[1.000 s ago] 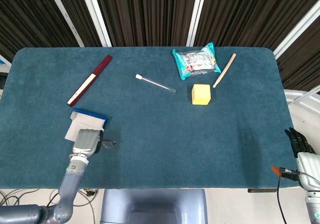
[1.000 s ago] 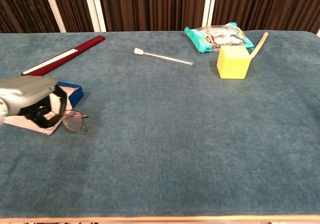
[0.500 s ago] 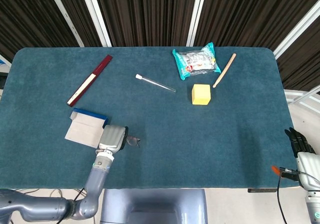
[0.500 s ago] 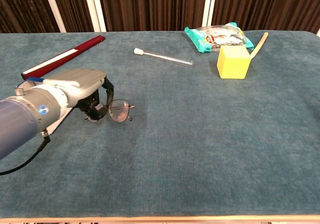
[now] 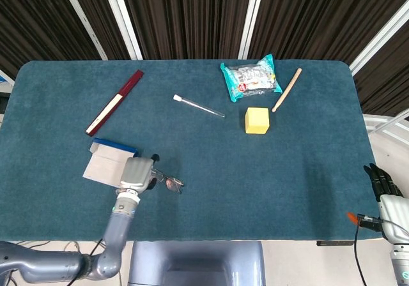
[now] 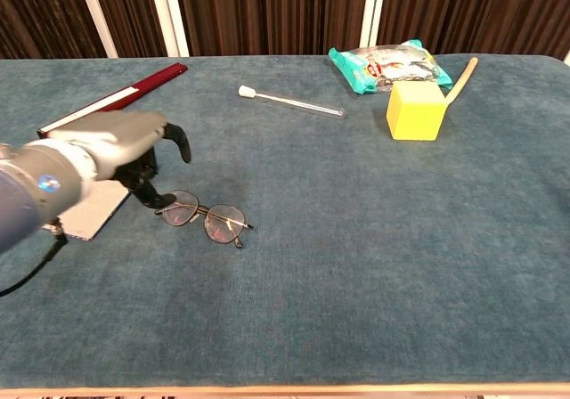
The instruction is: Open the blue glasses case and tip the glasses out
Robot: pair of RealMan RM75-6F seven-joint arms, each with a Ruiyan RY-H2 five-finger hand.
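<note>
The glasses (image 6: 207,220) lie flat on the teal cloth table (image 5: 307,158), just beside the left hand's (image 6: 114,146) fingertips on the side toward the table's middle, apart from them. That hand hovers with fingers spread and curved downward, holding nothing. The blue glasses case (image 5: 108,161) lies open right behind and beneath the hand, partly hidden by it. The right hand (image 5: 383,182) hangs off the table's right edge; whether its dark fingers are apart I cannot tell. Dark ribbed curtains with white poles back the room.

Bare felt right of glasses (image 6: 207,219); yellow cube (image 6: 415,110), snack bag (image 6: 386,64) crowd far right.
</note>
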